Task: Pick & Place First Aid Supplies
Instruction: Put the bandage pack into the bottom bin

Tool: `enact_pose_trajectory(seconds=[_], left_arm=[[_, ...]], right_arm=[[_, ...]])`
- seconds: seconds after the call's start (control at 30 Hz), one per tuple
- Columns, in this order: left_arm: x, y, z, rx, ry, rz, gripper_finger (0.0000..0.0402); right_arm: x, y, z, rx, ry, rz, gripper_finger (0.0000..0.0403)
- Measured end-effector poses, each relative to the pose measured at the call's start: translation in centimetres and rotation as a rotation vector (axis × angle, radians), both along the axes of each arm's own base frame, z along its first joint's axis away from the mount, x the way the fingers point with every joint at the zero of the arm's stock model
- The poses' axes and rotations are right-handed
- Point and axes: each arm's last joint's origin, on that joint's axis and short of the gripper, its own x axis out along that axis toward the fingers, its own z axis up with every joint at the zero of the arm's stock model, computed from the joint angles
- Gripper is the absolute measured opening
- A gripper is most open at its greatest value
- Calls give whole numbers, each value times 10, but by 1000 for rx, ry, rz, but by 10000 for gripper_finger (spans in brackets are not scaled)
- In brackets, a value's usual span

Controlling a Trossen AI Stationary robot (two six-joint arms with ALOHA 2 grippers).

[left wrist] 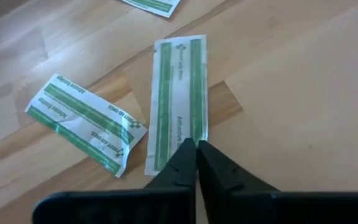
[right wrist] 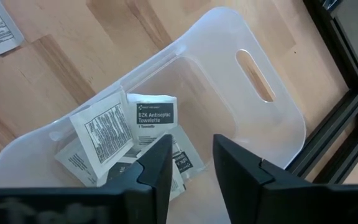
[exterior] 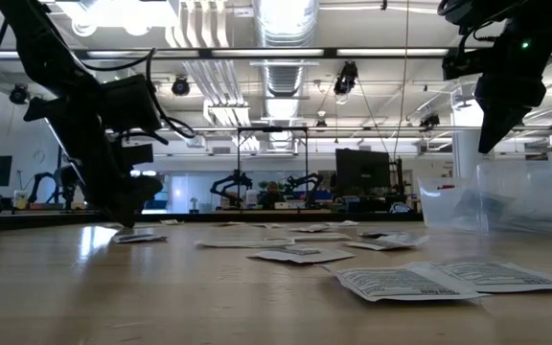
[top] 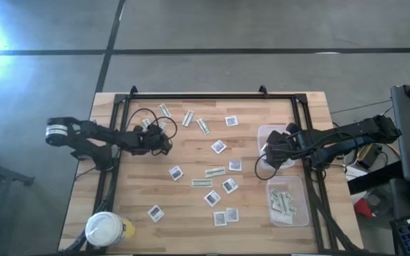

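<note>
Small first aid supplies lie scattered flat on the wooden table: square white packets and narrow green-and-white strips. My left gripper is down at the table's far left, shut at the near end of one green-and-white strip; a second strip lies flat beside it. My right gripper hangs open above the far clear tub, which holds a few white antiseptic packets. Nothing is between its fingers. My left gripper has its two fingertips closed together on the strip's near short end, close to one long edge. The fingers slant down from the table's left side and run along the strip. The strip lies flat on the wood; whether the end is raised cannot be told.
A second clear tub at the near right holds green-and-white strips. A white-lidded round jar stands at the near left corner. A black frame rail runs along the far edge and down both sides. Cables loop beside each gripper.
</note>
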Motion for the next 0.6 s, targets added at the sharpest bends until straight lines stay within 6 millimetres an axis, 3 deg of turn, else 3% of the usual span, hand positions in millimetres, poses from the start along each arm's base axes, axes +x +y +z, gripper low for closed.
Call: enact_pose_trajectory(seconds=[0.3, 0.6], left_arm=[[3, -1, 3, -40, 10, -63, 1], [17, -4, 22, -125, -76, -186, 0]], right_arm=[[0, 0, 0, 0, -1, -1, 96], [0, 0, 0, 0, 0, -2, 86]])
